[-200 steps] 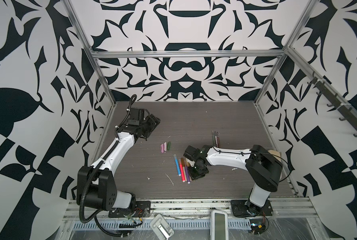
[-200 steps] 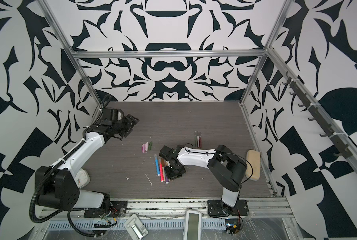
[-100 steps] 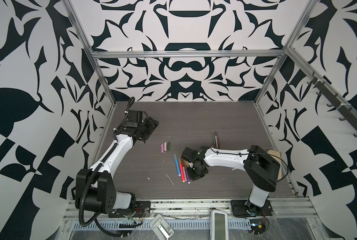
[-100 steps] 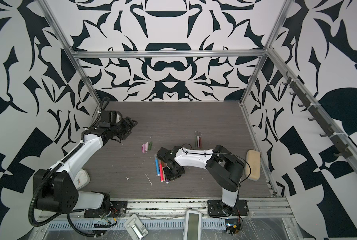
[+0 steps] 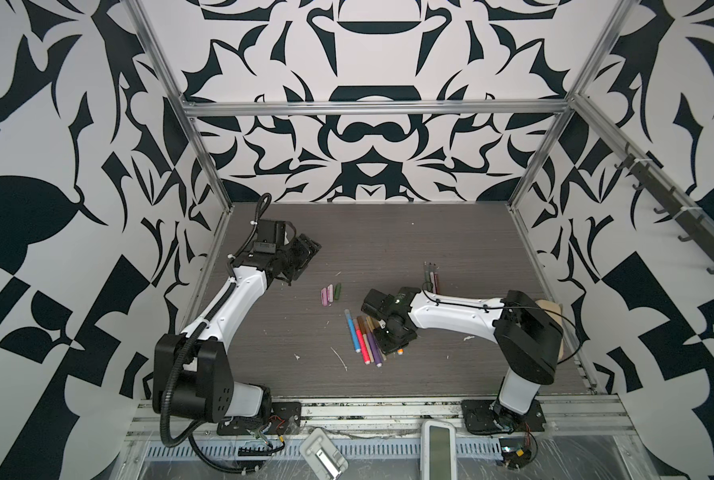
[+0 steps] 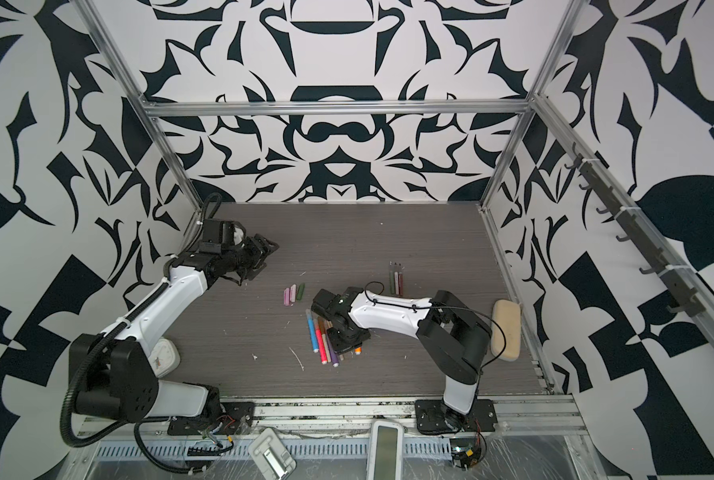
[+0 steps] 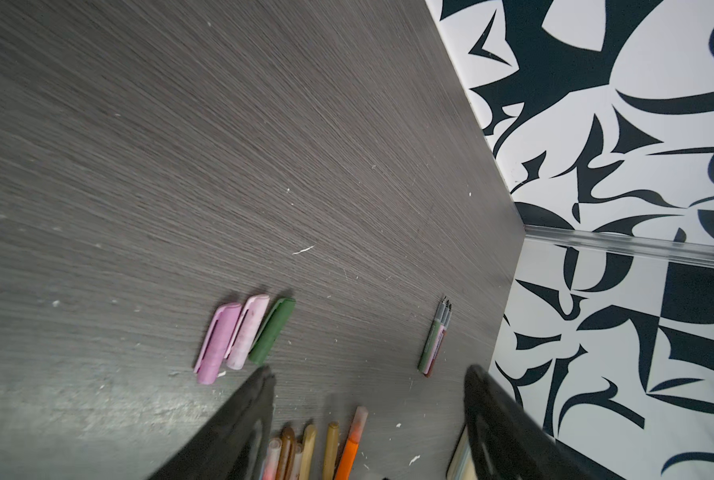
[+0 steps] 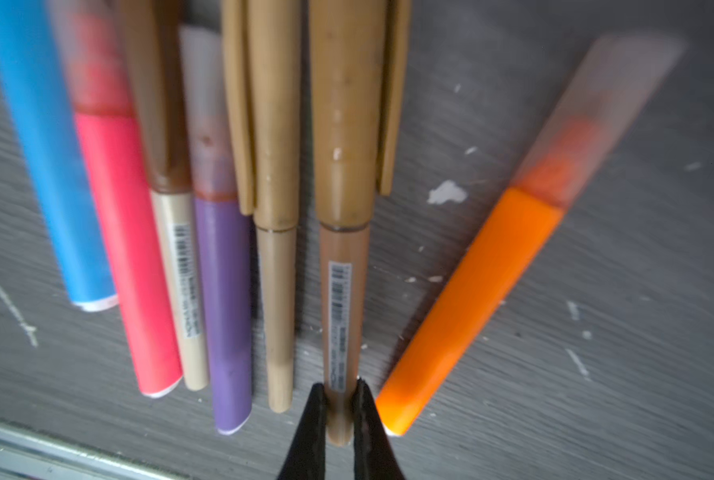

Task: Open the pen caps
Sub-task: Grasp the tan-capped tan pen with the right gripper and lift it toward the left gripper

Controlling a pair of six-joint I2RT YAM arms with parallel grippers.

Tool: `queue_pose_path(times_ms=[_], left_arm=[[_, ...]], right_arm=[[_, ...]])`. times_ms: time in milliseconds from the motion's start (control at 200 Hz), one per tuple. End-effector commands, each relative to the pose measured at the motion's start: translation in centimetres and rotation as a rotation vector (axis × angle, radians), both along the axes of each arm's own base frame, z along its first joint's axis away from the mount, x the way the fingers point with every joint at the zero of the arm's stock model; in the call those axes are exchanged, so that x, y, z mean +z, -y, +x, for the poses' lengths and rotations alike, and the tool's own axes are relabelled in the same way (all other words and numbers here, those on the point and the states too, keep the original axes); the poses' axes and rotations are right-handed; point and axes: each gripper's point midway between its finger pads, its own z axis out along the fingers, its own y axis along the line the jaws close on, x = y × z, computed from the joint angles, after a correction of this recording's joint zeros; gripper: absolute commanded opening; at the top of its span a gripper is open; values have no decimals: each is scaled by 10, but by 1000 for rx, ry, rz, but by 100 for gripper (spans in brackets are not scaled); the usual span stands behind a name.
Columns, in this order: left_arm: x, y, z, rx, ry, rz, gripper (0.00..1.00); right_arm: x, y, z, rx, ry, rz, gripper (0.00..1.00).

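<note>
Right wrist view shows the right gripper [image 8: 340, 386] with its two black fingers closed tightly on the lower end of a tan pen [image 8: 340, 291]. The gold-brown cap [image 8: 347, 104] sits on this pen's barrel. The tan pen lies in a row with a blue pen [image 8: 43, 145], a pink-red pen [image 8: 126, 249], a cream pen [image 8: 178, 282] with a brown cap, a purple pen [image 8: 224, 311] and a gold pen [image 8: 276, 291]. An orange pen [image 8: 471, 299] lies at an angle just beside it. The pink-red, purple and orange pens carry translucent caps.

In both top views this group is on the front middle part of the table [image 5: 388, 232], a dark grey surface with fine wood grain and small white flecks [image 5: 340, 359].

The left gripper [image 5: 307, 259] is held above the table near the back left corner, with its fingers spread wide and holding nothing. Between the two arms lie two pink caps [image 5: 327, 297] and a green cap [image 5: 337, 291], side by side and off their pens. Farther back, three uncapped pens [image 5: 431, 278] lie together with their tips toward the back wall.

The room is a box of white walls [image 5: 367, 62] with large black shapes, held by an aluminium frame [image 5: 371, 109]. A rail of dark hooks [image 5: 679, 224] runs along the right wall. In a top view a beige pad [image 6: 506, 328] lies at the right edge of the table.
</note>
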Motion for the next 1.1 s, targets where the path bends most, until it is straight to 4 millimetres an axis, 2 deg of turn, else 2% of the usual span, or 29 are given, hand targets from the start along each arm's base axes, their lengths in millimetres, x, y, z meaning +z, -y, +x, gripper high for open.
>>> queue_pose_path(times_ms=[0, 160, 385, 545, 750, 865, 1095], left_arm=[[-1, 25, -2, -104, -27, -11, 74], [-9, 66, -7, -230, -59, -21, 73], [-20, 113, -21, -358, -99, -25, 74], [-25, 142, -31, -427, -123, -36, 74], [-36, 183, -50, -524, -165, -49, 74], [-43, 195, -58, -549, -189, -50, 74], [-41, 208, -62, -577, -192, -68, 73]], right_arm=[[33, 4, 14, 30, 98, 7, 11], [51, 13, 29, -8, 114, 52, 8], [78, 32, 53, -62, 107, 178, 2], [89, 38, 58, -92, 36, 333, 2], [96, 45, 56, -94, 18, 367, 2], [97, 45, 55, -112, 9, 388, 2], [98, 43, 51, -139, -8, 426, 2]])
